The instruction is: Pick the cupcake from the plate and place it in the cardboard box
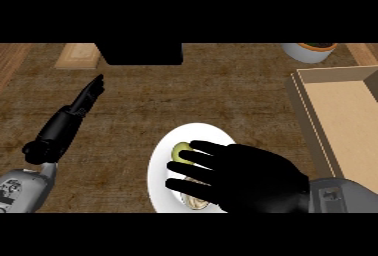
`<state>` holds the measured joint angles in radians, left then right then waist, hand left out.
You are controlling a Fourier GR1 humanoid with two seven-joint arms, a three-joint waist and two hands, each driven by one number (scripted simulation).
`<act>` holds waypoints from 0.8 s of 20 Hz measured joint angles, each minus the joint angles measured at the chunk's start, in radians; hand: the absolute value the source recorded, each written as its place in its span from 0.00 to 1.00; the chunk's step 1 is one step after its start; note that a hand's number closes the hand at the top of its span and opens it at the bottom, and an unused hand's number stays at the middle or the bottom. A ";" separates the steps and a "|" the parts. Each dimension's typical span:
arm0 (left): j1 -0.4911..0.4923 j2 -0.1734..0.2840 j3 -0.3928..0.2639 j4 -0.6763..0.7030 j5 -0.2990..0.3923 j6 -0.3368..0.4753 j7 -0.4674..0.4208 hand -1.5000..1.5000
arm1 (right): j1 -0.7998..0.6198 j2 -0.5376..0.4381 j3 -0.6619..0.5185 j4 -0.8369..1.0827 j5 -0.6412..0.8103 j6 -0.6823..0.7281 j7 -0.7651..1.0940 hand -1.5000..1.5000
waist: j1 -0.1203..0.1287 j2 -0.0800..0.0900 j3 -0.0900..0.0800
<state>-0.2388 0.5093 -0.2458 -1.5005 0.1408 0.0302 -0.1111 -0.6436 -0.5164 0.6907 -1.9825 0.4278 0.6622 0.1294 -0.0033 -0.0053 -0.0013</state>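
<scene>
White plate [164,165] near the front edge of the brown wood-grain desk [207,95], carrying a pale yellow-green, fruit-like oval at the upper edge of the hand and the cupcake, of which at most a beige patch lower down by the plate's front shows. Right hand [255,180], black, lies over the plate from the right, its fingers [198,157] spread and pointing left across the cupcake; they appear laid over it rather than curled round it, so no grip can be read yet. Left hand [83,106], at the far left, is stretched out with straight fingers, well apart from the plate and resting on nothing that can be seen.

Step in hand, as judged from this arrangement: the reach and closing on the cupcake, which sits on the plate, not lifted. The cardboard box [343,120] stands open along the right edge, just beside the plate's right side, its tan floor bare where visible.

Next move calls for the fingers and thumb to close round the cupcake, a lift clear of the plate, then a short carry to the right over the box's near wall before lowering inside. A white cup [310,52] with dark contents stands beyond the box, out of that path.
</scene>
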 measured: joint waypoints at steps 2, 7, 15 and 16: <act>0.010 -0.007 0.001 -0.011 -0.011 0.001 -0.002 0.50 | 0.008 0.042 0.037 -0.028 0.020 0.041 0.092 0.00 | 0.001 0.000 0.000; 0.002 -0.020 0.027 -0.020 -0.024 -0.026 0.019 0.50 | 0.058 0.130 0.077 -0.079 0.053 0.134 0.246 0.00 | 0.001 0.002 0.001; 0.007 -0.076 0.056 0.005 -0.083 -0.050 0.000 0.50 | 0.125 0.218 0.134 -0.055 0.199 0.166 0.281 0.00 | 0.004 0.004 0.001; 0.004 -0.083 0.061 0.010 -0.089 -0.055 0.000 0.50 | 0.137 0.222 0.144 -0.055 0.227 0.161 0.277 0.00 | 0.003 0.005 0.001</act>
<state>-0.2347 0.4266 -0.1845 -1.4903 0.0513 -0.0245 -0.1113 -0.5067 -0.2941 0.8344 -2.0370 0.6543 0.8227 0.4059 0.0002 -0.0008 -0.0001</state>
